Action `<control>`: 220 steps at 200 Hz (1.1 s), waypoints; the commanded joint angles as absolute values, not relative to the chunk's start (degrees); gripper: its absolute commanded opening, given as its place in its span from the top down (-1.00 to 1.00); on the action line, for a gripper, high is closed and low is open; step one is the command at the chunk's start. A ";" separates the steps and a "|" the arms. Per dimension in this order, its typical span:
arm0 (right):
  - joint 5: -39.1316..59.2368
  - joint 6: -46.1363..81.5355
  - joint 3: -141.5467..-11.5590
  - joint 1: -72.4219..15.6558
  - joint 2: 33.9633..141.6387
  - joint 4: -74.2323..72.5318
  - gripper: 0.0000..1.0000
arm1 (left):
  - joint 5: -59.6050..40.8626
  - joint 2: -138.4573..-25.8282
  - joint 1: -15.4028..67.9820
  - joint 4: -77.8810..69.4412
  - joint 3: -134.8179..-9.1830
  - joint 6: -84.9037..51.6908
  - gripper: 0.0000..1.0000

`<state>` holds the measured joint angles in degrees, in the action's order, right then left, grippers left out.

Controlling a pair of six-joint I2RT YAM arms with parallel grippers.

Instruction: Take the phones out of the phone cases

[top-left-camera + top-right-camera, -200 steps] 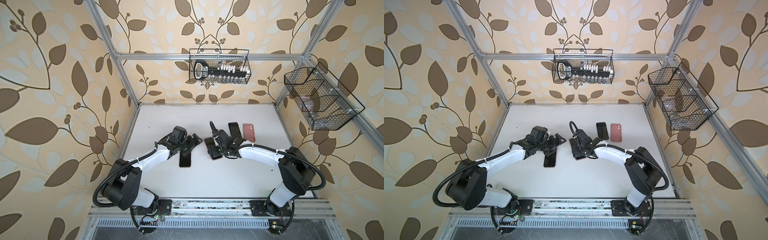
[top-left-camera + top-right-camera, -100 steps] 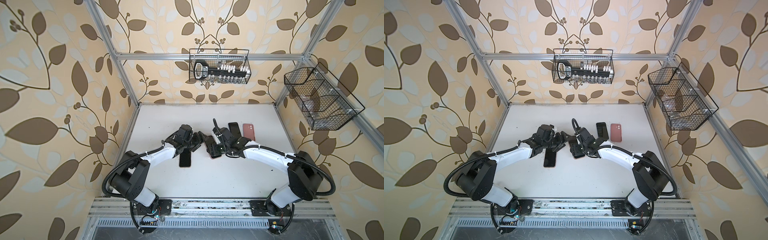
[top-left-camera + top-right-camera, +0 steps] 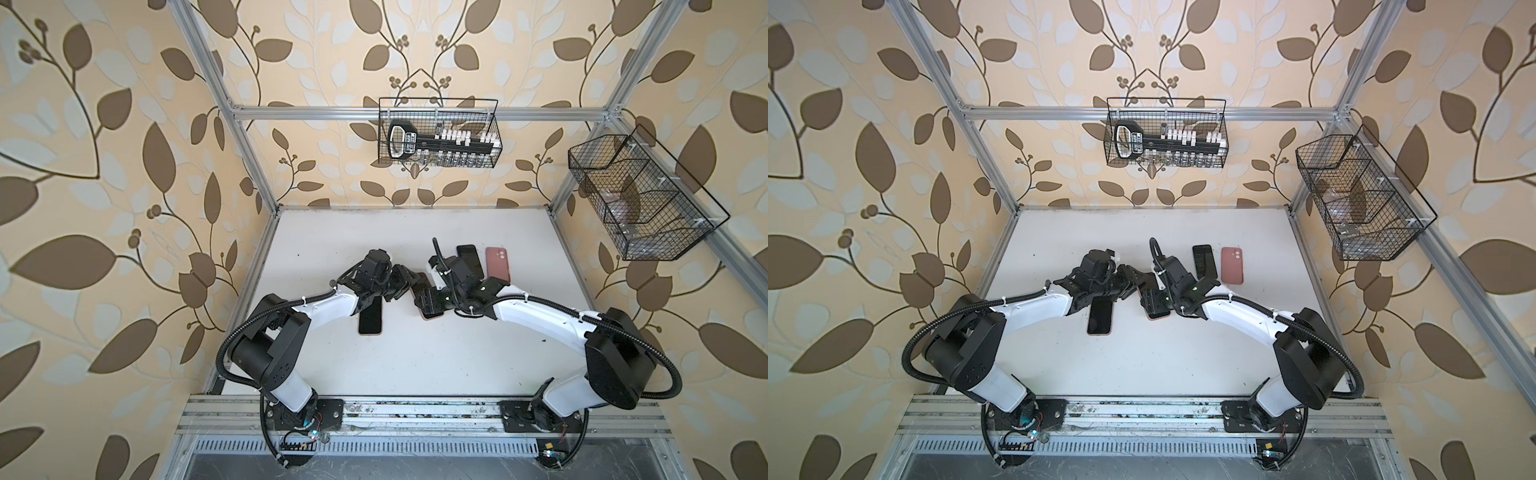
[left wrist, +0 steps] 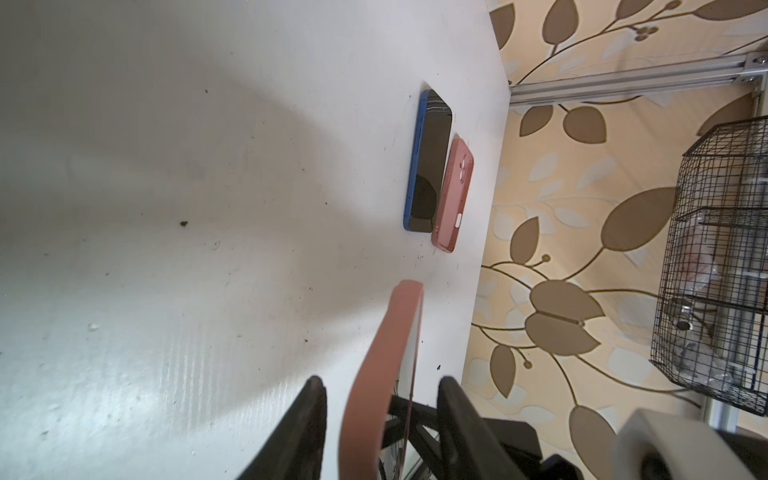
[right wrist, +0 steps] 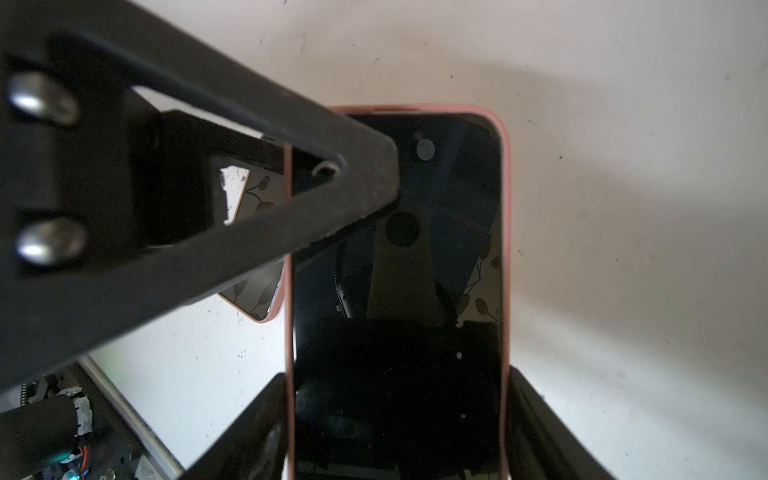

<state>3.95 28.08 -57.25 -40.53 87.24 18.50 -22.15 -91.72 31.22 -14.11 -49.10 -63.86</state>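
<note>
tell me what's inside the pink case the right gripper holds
A dark-screened phone fills the pink case, seated inside its rim. A finger of the left gripper covers one corner; the right gripper hides its lower sides.

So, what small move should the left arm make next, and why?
Probably close the left gripper on the case: its jaws straddle the case's edge with gaps on both sides, while the right gripper clamps the phone across its width.

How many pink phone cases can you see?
3: held case in the right gripper, centre; second case around the phone lying left of it; third case at back right. None apparently hidden.
</note>
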 commanded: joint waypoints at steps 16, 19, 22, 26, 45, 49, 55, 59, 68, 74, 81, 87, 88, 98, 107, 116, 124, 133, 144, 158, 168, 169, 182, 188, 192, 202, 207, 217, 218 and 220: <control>5.45 28.65 -56.08 -39.74 84.64 15.54 -0.26 | -23.20 -92.46 32.15 -17.64 -51.46 -64.49 0.26; 5.49 28.65 -56.00 -39.67 84.72 15.47 -0.26 | -23.20 -92.57 32.23 -17.66 -51.50 -64.51 0.28; 5.53 28.64 -55.88 -39.60 84.56 15.35 -0.26 | -23.20 -92.55 32.25 -17.73 -51.57 -64.53 0.29; 5.60 28.70 -55.75 -39.43 84.57 15.30 -0.26 | -23.27 -92.62 32.29 -17.71 -51.59 -64.51 0.31; 6.01 28.83 -55.37 -39.05 84.44 14.87 -0.26 | -23.38 -92.76 32.53 -17.93 -51.77 -64.52 0.42; 6.11 28.83 -55.24 -38.98 84.44 14.85 -0.25 | -23.38 -92.80 32.59 -17.93 -51.85 -64.51 0.46; 6.15 28.91 -55.07 -38.94 84.42 14.56 -0.25 | -23.47 -92.81 32.68 -18.06 -51.86 -64.51 0.54; 6.28 28.96 -54.98 -38.85 84.44 14.41 -0.25 | -23.54 -92.81 32.69 -18.09 -51.86 -64.58 0.58; 6.48 28.96 -54.93 -38.70 84.40 14.25 -0.25 | -23.68 -92.74 32.77 -18.38 -51.78 -64.61 0.67; 6.58 28.96 -54.85 -38.67 84.51 14.24 -0.25 | -23.73 -92.65 32.81 -18.62 -51.70 -64.68 0.72; 6.72 29.00 -54.80 -38.59 84.49 14.19 -0.25 | -23.70 -92.56 32.79 -19.04 -51.53 -64.84 0.77; 6.81 28.96 -54.69 -38.50 84.35 14.05 -0.25 | -23.60 -92.39 32.83 -19.64 -51.19 -65.00 0.82; 6.83 28.98 -54.68 -38.50 84.41 14.06 -0.25 | -23.58 -92.43 32.85 -19.84 -51.13 -65.02 0.83; 6.90 29.09 -54.45 -38.39 84.36 13.86 -0.26 | -23.40 -92.01 32.94 -21.53 -50.40 -65.46 0.91; 7.01 29.05 -54.38 -38.45 84.29 13.88 -0.28 | -23.29 -91.74 32.86 -22.54 -50.02 -65.65 0.98; 6.94 29.00 -54.24 -38.24 83.96 13.84 -0.32 | -23.29 -91.54 32.83 -22.91 -50.01 -65.57 1.00; 6.77 29.00 -53.94 -38.17 83.45 13.67 -0.38 | -23.29 -91.43 32.87 -22.87 -50.09 -65.48 1.00; 6.77 28.84 -53.62 -38.07 82.74 13.37 -0.43 | -23.38 -91.41 32.82 -22.87 -50.31 -65.42 1.00; 6.47 28.45 -53.66 -37.80 81.67 13.65 -0.46 | -23.14 -91.16 32.84 -22.51 -50.60 -64.94 1.00; 6.14 27.80 -53.80 -37.24 79.82 14.40 -0.48 | -22.72 -91.00 32.83 -21.96 -51.27 -64.34 1.00; 6.30 27.52 -53.55 -36.54 77.95 14.67 -0.50 | -22.52 -90.88 32.76 -21.71 -51.95 -63.92 1.00; 6.36 27.47 -53.49 -36.42 77.74 14.63 -0.51 | -22.51 -90.84 32.77 -21.62 -51.99 -63.87 1.00; 7.41 26.90 -52.94 -35.10 75.32 14.93 -0.52 | -21.93 -90.54 32.58 -21.86 -52.70 -63.55 1.00; 8.05 26.73 -52.72 -34.36 74.12 15.19 -0.52 | -21.36 -90.26 32.54 -22.19 -52.95 -63.44 1.00; 8.62 26.79 -52.51 -33.83 73.47 15.33 -0.53 | -21.07 -90.12 32.44 -22.54 -53.07 -63.25 1.00; 10.62 27.25 -51.62 -32.21 71.63 15.05 -0.53 | -20.22 -89.71 32.28 -23.64 -53.39 -63.02 1.00; 12.06 27.73 -50.88 -31.30 70.61 14.51 -0.54 | -19.78 -89.51 32.16 -24.46 -53.44 -62.95 1.00; 16.38 29.33 -48.79 -28.78 68.65 12.29 -0.54 | -18.90 -89.17 32.05 -26.79 -53.44 -63.17 1.00; 16.85 29.56 -48.52 -28.50 68.47 12.03 -0.54 | -18.81 -89.19 32.02 -27.02 -53.44 -63.22 1.00; 17.81 30.00 -47.99 -27.95 68.12 11.42 -0.53 | -18.63 -89.12 32.07 -27.50 -53.39 -63.31 1.00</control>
<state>9.85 28.23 -52.29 -32.03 71.46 13.72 -20.56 -93.10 32.27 -18.72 -50.09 -64.01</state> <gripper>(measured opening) 0.768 0.124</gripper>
